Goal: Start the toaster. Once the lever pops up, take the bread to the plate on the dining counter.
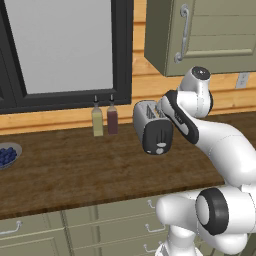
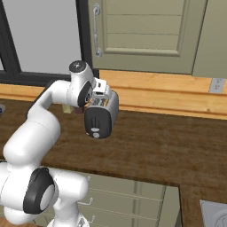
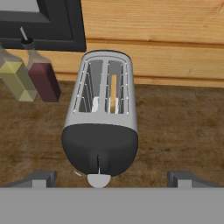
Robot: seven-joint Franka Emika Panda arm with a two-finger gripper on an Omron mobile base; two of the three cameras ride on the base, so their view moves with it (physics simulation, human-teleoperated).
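Note:
The silver toaster [image 3: 103, 109] stands on the wood worktop with its black end panel toward me; it also appears at toaster [image 1: 152, 127] and toaster [image 2: 101, 116]. Its pale lever [image 3: 99, 179] sits low on that panel. A thin tan slice of bread [image 3: 113, 89] stands down in the right slot. My gripper [image 3: 112, 178] hovers just above the toaster's near end, open, fingertips [image 3: 41, 178] set wide to either side of the lever and holding nothing. The plate and the dining counter are out of view.
Two bottles, one olive [image 1: 97, 121] and one dark red [image 1: 112, 118], stand left of the toaster against the wall. A grey bowl of blue berries [image 1: 6, 155] sits at the far left. Wall cabinets [image 1: 200, 35] hang overhead. Bare worktop [image 2: 155, 146] stretches to the right.

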